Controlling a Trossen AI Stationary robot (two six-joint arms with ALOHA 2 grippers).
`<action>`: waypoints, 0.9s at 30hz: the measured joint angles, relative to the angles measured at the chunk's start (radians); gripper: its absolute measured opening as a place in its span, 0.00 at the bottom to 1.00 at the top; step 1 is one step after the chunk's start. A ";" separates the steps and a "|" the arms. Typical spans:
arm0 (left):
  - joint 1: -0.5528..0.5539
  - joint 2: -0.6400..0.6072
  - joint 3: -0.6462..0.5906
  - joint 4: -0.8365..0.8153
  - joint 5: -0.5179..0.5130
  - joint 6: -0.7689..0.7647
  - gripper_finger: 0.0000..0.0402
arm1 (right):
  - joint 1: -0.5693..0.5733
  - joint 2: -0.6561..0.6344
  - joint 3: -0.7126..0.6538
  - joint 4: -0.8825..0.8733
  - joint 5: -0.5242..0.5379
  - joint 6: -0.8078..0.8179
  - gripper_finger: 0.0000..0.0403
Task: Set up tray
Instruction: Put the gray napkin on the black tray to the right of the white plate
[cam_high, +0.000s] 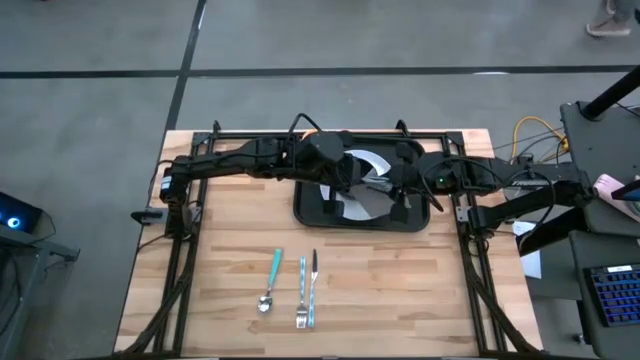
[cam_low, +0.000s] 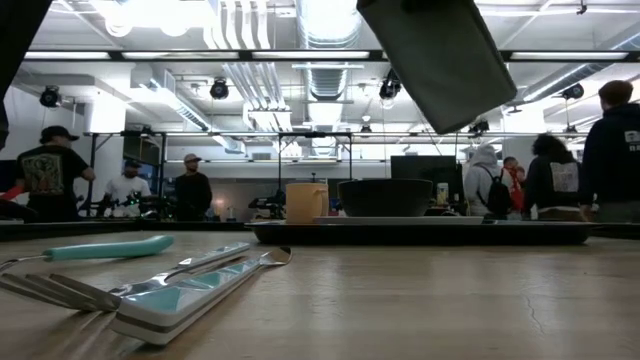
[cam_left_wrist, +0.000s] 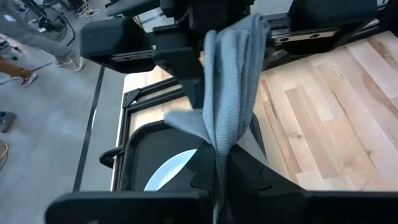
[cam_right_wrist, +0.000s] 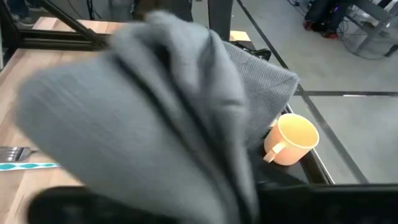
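The black tray (cam_high: 310, 212) lies at the table's far middle and carries a white plate (cam_left_wrist: 169, 173), a small black bowl (cam_low: 385, 197) and a yellow mug (cam_right_wrist: 292, 140). A grey cloth (cam_left_wrist: 231, 93) hangs in the air above the tray, between my two grippers. My left gripper (cam_left_wrist: 221, 163) is shut on one end of it, over the tray's left half (cam_high: 343, 180). My right gripper (cam_high: 402, 186) is over the tray's right half. In the right wrist view the cloth (cam_right_wrist: 155, 106) fills the picture and hides that gripper's fingers. My left gripper pinches a gathered, several-layer bunch of the cloth (cam_left_wrist: 219, 146) between its two fingers. The cloth is lifted clear of the tray and runs from there to the other gripper. My right gripper holds the cloth's opposite end (cam_left_wrist: 239, 31); the bunched cloth hides the fingers, so the kind of hold does not show.
A teal-handled spoon (cam_high: 271, 278), a fork (cam_high: 301, 292) and a knife (cam_high: 313, 288) lie side by side on the wooden table toward its near edge. Bare wood shows left and right of them. People stand in the room beyond the table's far edge.
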 joint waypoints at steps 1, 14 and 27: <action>0.000 0.000 0.000 0.000 0.000 -0.001 0.02 | 0.000 0.000 0.000 0.000 0.000 0.002 0.05; 0.062 -0.050 0.000 -0.014 -0.003 -0.016 0.41 | -0.065 -0.105 -0.021 -0.138 0.006 0.158 0.02; 0.136 -0.131 -0.004 -0.141 -0.010 -0.023 0.47 | -0.442 -0.293 -0.197 -0.229 -0.121 0.402 0.02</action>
